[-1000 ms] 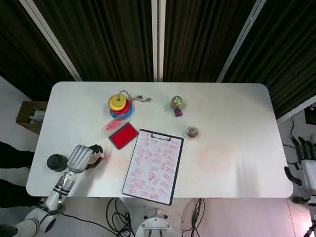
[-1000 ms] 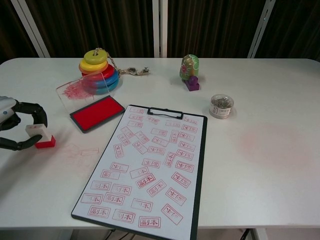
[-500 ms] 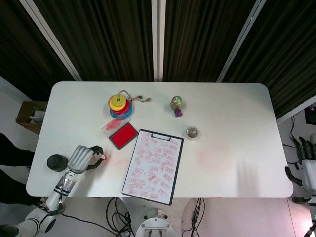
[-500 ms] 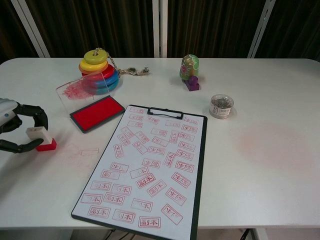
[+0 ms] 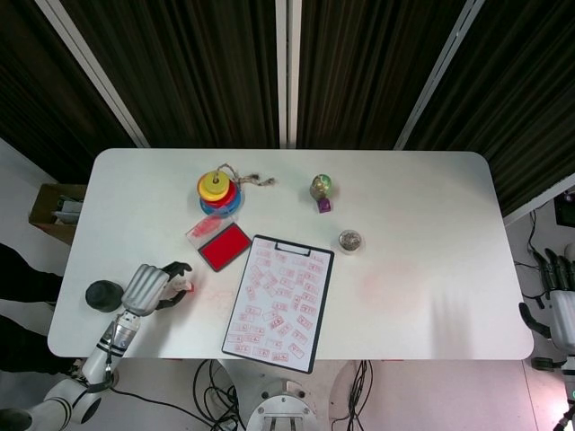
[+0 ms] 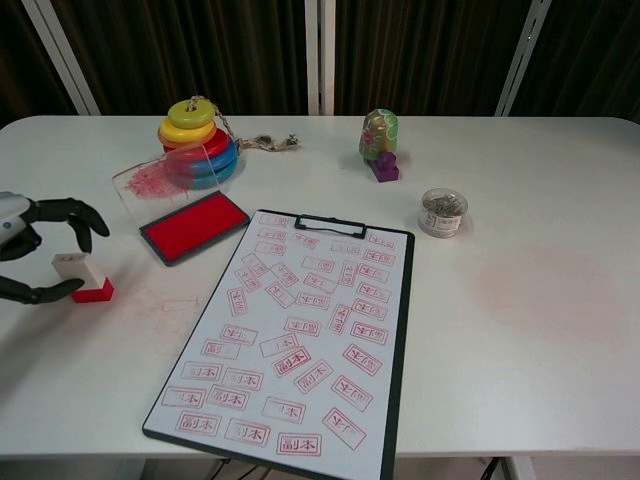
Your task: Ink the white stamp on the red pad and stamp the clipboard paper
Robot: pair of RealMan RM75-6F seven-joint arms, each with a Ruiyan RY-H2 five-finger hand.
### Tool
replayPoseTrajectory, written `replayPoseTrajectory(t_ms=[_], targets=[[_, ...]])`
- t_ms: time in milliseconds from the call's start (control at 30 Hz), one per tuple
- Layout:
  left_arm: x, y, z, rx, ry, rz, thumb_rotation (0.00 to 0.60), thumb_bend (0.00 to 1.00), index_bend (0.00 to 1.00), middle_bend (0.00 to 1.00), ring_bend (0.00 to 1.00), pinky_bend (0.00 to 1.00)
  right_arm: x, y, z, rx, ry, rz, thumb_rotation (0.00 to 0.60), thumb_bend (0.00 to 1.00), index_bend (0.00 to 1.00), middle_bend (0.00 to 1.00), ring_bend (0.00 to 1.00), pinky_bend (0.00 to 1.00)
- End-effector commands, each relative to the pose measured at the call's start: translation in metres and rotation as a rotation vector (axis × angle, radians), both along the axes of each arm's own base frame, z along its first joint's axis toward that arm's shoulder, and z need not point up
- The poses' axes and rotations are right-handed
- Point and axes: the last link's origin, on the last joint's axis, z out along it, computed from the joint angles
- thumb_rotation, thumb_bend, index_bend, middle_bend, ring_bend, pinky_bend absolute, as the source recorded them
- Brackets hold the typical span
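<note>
The white stamp [image 6: 82, 275] stood upright on its red base near the left edge of the counter [image 6: 520, 330], toward the front corner. My left hand [image 6: 30, 255] sat just beside it, fingers spread apart around it and holding nothing; the grip was released. The red pad [image 6: 194, 226] lay open between the stamp and the clipboard paper [image 6: 300, 335], its clear lid [image 6: 160, 178] propped at the far side with red smears on it. The clipboard paper, at the front middle of the counter, already carried many red impressions; those nearest the front edge read 副本. I judged the stamping largely done, with the stamp set down. Whether further impressions were required I could not tell. Faint red marks showed on the counter just beside the stamp. My right hand [image 5: 559, 301] hung off the right edge, well apart from everything, fingers extended and empty.
</note>
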Motion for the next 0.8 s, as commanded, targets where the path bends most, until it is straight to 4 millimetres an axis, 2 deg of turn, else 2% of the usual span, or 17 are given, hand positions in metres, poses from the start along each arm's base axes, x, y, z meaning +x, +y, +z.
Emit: replayPoseTrajectory(t_ms=[33,100,200,267,300,333,367,400,433,467,500,567,700,800], targets=[[0.006,-0.002,0.016,0.032,-0.044,-0.021,0.600,0.23,0.31,0.41,1.00,1.00,0.000,0.000,0.002,-0.005,0.000,0.001,0.600,0.25,0.00,0.00,0.00,0.00],[0.010,-0.004,0.033,0.049,-0.085,-0.016,0.600,0.22,0.31,0.41,1.00,1.00,0.001,0.000,0.003,-0.010,-0.001,0.003,0.600,0.25,0.00,0.00,0.00,0.00],[0.018,-0.002,0.079,0.158,-0.129,-0.016,0.600,0.19,0.32,0.43,1.00,1.00,0.001,0.000,0.005,-0.020,-0.003,0.008,0.600,0.25,0.00,0.00,0.00,0.00],[0.020,-0.002,0.112,0.237,-0.111,0.010,0.600,0.19,0.33,0.44,0.96,0.99,0.002,0.000,0.006,-0.023,-0.004,0.012,0.600,0.24,0.00,0.00,0.00,0.00],[0.018,-0.003,0.125,0.258,-0.078,0.034,0.600,0.19,0.33,0.42,0.90,0.95,0.002,0.000,0.006,-0.022,-0.004,0.015,0.600,0.24,0.00,0.00,0.00,0.00],[0.013,-0.005,0.139,0.264,-0.009,0.077,0.579,0.19,0.29,0.37,0.75,0.85,0.003,-0.001,0.005,-0.019,-0.004,0.025,0.600,0.24,0.00,0.00,0.00,0.00],[0.008,-0.008,0.148,0.251,0.061,0.117,0.535,0.19,0.26,0.31,0.62,0.74,0.004,-0.001,0.004,-0.011,-0.002,0.039,0.600,0.24,0.00,0.00,0.00,0.00],[0.006,-0.011,0.157,0.248,0.120,0.149,0.435,0.19,0.20,0.20,0.39,0.54,0.005,0.000,0.004,0.001,0.000,0.055,0.600,0.24,0.00,0.00,0.00,0.00],[0.000,-0.013,0.171,0.285,0.212,0.177,0.329,0.19,0.16,0.13,0.23,0.40,0.007,-0.001,0.002,0.023,0.004,0.093,0.600,0.24,0.00,0.00,0.00,0.00],[-0.002,-0.016,0.178,0.312,0.253,0.181,0.236,0.19,0.14,0.07,0.13,0.29,0.009,-0.001,0.001,0.038,0.008,0.125,0.600,0.24,0.00,0.00,0.00,0.00],[-0.007,-0.021,0.183,0.333,0.281,0.181,0.166,0.19,0.13,0.05,0.09,0.24,0.010,-0.001,0.001,0.049,0.009,0.167,0.600,0.24,0.00,0.00,0.00,0.00],[-0.016,-0.031,0.189,0.336,0.279,0.207,0.126,0.19,0.13,0.04,0.08,0.21,0.012,-0.002,0.000,0.050,0.011,0.219,0.600,0.25,0.00,0.00,0.00,0.00],[-0.031,-0.042,0.200,0.334,0.270,0.249,0.123,0.19,0.12,0.04,0.08,0.20,0.011,-0.006,-0.002,0.062,0.032,0.237,0.600,0.27,0.00,0.00,0.00,0.00],[-0.035,-0.047,0.206,0.304,0.265,0.286,0.124,0.19,0.11,0.04,0.08,0.20,0.011,-0.008,-0.003,0.073,0.050,0.208,0.600,0.29,0.00,0.00,0.00,0.00]])
